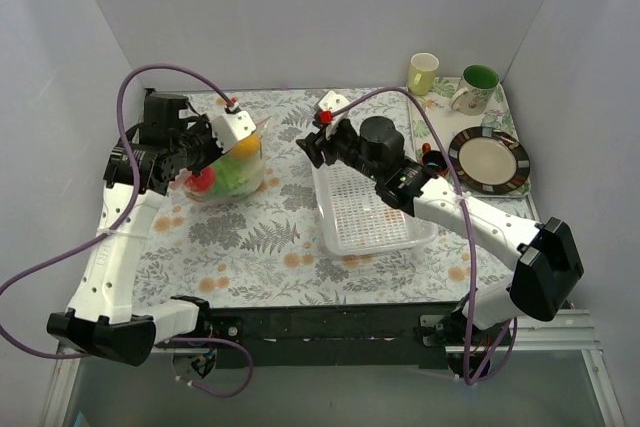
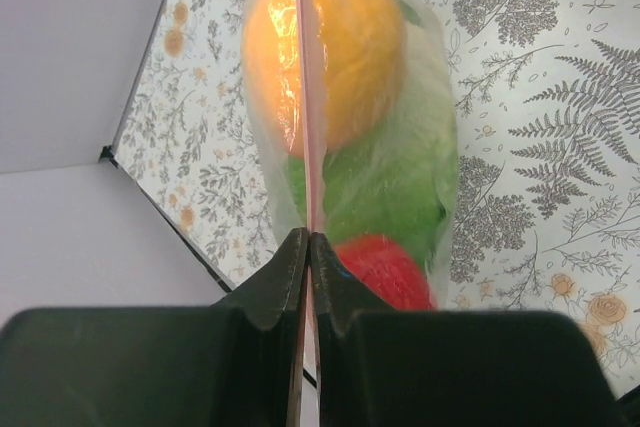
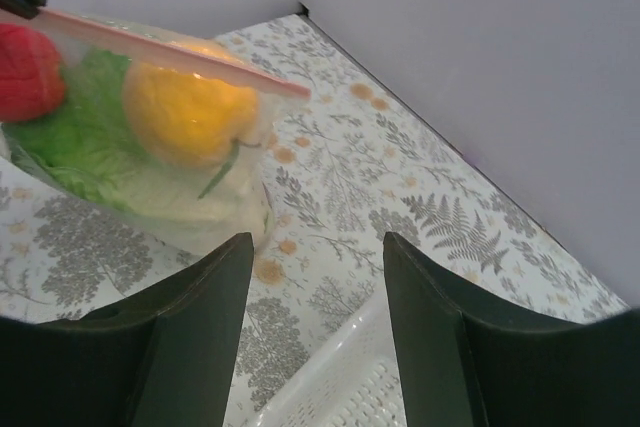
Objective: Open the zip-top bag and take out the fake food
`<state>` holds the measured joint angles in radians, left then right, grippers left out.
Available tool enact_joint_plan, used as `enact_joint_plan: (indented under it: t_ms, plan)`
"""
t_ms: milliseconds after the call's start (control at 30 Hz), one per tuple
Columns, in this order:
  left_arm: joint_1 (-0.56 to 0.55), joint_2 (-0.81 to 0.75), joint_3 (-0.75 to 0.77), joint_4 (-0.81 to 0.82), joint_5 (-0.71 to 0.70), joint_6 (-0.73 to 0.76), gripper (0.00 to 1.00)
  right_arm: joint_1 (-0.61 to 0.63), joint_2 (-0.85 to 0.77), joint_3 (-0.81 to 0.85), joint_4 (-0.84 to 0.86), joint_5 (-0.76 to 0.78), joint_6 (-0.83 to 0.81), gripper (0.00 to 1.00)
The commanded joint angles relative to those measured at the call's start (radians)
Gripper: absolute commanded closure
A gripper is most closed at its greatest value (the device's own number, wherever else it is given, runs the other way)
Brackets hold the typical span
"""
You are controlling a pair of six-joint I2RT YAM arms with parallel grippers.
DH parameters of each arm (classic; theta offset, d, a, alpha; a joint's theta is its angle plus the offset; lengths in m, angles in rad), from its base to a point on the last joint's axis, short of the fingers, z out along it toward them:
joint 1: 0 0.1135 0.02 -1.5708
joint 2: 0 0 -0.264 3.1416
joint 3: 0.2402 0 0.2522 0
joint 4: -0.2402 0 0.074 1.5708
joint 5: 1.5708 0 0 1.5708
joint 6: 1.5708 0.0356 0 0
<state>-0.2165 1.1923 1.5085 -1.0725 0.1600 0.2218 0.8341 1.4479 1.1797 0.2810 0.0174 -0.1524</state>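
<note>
The clear zip-top bag (image 1: 232, 169) hangs at the left of the table, its pink zip strip (image 2: 309, 97) uppermost. Inside it I see the fake food: an orange-yellow fruit (image 2: 335, 47), green lettuce (image 2: 390, 187) and a red round piece (image 2: 385, 272). My left gripper (image 2: 308, 247) is shut on the pink strip at one end and holds the bag up. My right gripper (image 3: 318, 252) is open and empty, a little to the right of the bag (image 3: 150, 137), above the far-left corner of the white basket (image 3: 340, 387). The strip's far end (image 3: 280, 85) points toward it.
The white perforated basket (image 1: 365, 209) lies at table centre under the right arm. At the back right a tray (image 1: 510, 117) holds a yellow cup (image 1: 423, 73), a green-lined mug (image 1: 476, 87) and a dark-rimmed plate (image 1: 488, 160). Grey walls stand on three sides.
</note>
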Motion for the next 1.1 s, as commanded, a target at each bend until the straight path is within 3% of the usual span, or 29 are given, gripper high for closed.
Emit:
enact_joint_plan:
  t_ms: [0,300,467,667,833,1067]
  plan:
    - [0.003,-0.056,0.088,-0.088,0.061,0.068,1.0,0.011,-0.006,0.008,0.129,-0.221,-0.055,0.37]
    - [0.002,-0.115,0.013,-0.102,0.139,0.129,1.0,0.023,-0.007,0.118,0.031,-0.471,-0.09,0.29]
    - [0.003,-0.151,0.007,-0.169,0.32,0.208,1.0,0.059,-0.004,0.184,-0.117,-0.507,-0.18,0.2]
    - [0.003,-0.23,-0.074,-0.115,0.435,0.241,1.0,0.077,0.011,0.215,-0.223,-0.536,-0.233,0.2]
    - [0.002,-0.2,-0.038,-0.159,0.46,0.24,1.0,0.086,0.037,0.221,-0.236,-0.579,-0.228,0.21]
    - [0.002,-0.189,-0.007,-0.21,0.516,0.241,1.0,0.131,0.231,0.441,-0.374,-0.6,-0.265,0.25]
